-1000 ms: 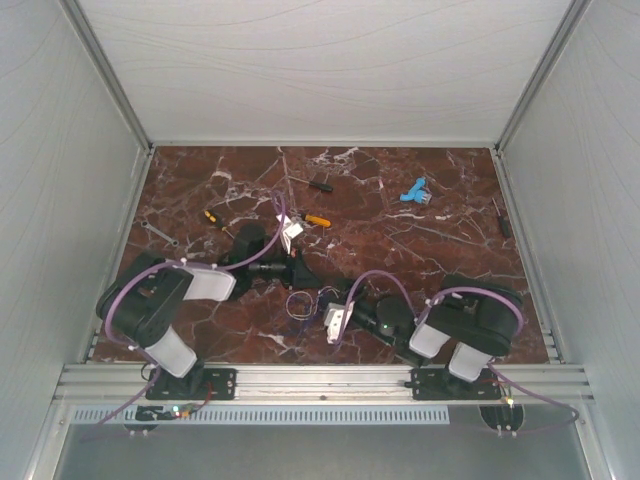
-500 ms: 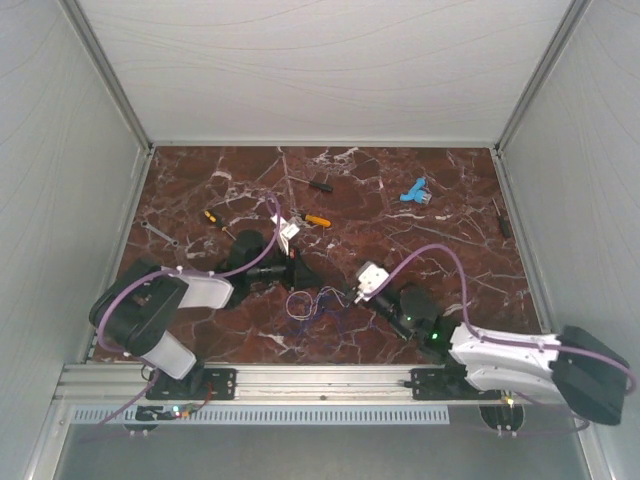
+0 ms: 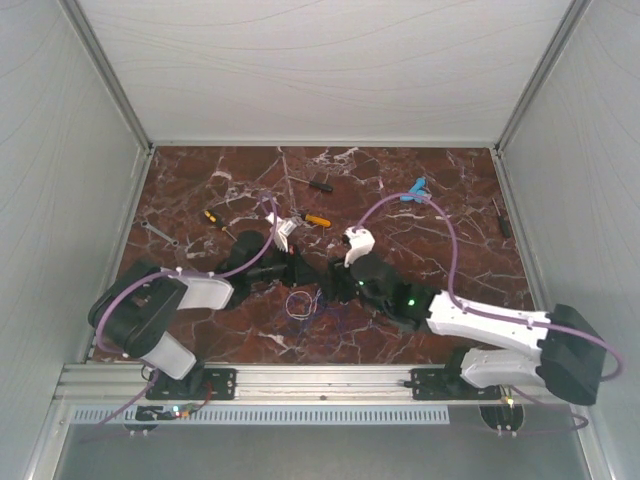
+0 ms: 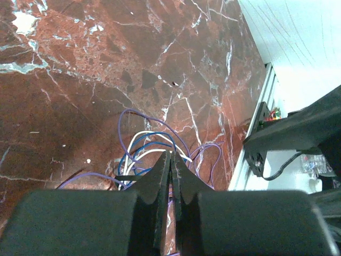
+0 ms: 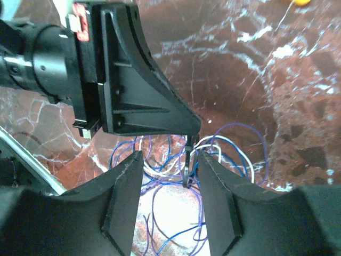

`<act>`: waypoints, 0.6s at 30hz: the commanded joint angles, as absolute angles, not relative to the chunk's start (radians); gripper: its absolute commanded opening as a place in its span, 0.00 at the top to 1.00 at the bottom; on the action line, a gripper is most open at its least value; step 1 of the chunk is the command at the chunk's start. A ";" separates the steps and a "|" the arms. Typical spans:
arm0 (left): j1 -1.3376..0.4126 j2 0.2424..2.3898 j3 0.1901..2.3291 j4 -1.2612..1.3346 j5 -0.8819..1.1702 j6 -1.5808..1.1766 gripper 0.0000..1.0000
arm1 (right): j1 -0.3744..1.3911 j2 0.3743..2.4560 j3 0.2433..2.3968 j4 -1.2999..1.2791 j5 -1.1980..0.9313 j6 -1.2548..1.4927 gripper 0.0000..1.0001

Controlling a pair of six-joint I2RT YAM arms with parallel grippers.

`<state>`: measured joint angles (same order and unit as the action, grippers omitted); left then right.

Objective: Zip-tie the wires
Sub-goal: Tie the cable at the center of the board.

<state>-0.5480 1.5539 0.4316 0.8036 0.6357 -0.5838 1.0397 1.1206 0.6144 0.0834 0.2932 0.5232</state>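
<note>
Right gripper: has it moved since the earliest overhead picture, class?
Yes. The right gripper has moved away from the near rail, toward the orange-handled screwdriver.

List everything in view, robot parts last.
table: 1, red-brown marble, whole floor
walls: 3, white, around table
wires: 1 loose bundle, blue, purple and white, near centre by the gripper tips
zip tie: 1, black, hanging at left gripper tip, seen inside right gripper gap
screwdriver: 1, orange handle, behind the grippers
yellow-black tool: 1, far left
black tool: 1, far centre
wrench: 1, silver, left edge
clip-like piece: 1, blue, far right-centre
dark tool: 1, right edge
left gripper: 1, black, shut on zip tie
right gripper: 1, black, open, facing left gripper
cables: 2, lilac, along arms
</note>
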 commanded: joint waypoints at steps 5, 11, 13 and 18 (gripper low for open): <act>-0.555 1.495 0.448 0.768 0.567 -0.608 1.00 | 1.042 1.273 0.704 0.007 0.252 0.655 0.61; -0.555 1.490 0.456 0.754 0.564 -0.609 1.00 | 1.044 1.330 0.721 0.021 0.278 0.638 0.63; -0.555 1.493 0.459 0.754 0.569 -0.610 1.00 | 1.044 1.342 0.718 0.040 0.289 0.630 0.64; -0.555 1.497 0.466 0.755 0.575 -0.609 1.00 | 1.045 1.374 0.718 0.084 0.329 0.606 0.68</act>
